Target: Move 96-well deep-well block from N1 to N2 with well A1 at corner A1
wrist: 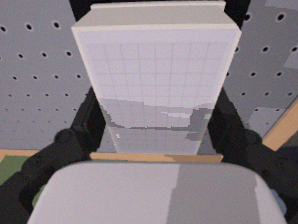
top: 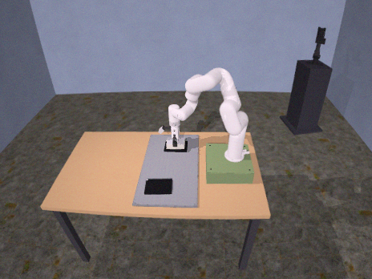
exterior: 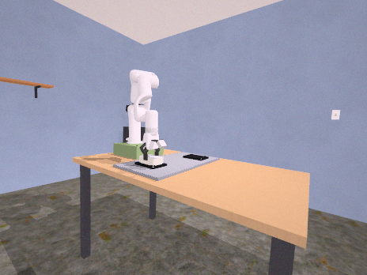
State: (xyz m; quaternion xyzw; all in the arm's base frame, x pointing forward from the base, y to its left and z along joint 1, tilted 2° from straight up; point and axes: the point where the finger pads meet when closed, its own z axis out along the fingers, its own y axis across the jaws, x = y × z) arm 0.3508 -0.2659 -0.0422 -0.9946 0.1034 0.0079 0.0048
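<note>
The white 96-well deep-well block (top: 178, 144) stands on the black nest N1 (top: 176, 150) at the far end of the grey perforated plate (top: 168, 172). It also shows in the exterior view (exterior: 153, 160) and fills the wrist view (wrist: 156, 82). My gripper (top: 175, 141) is open, lowered over the block with one dark finger on each long side (wrist: 156, 125), not pressing on it. In the exterior view the fingers (exterior: 152, 152) straddle the block's top. The empty black nest N2 (top: 158, 186) lies at the near end of the plate and also shows in the exterior view (exterior: 195, 157).
The arm stands on a green base block (top: 228, 163) to the right of the plate. The wooden table (top: 100, 172) extends widely to the left. A dark pedestal with a small black robot arm stands on the floor far right.
</note>
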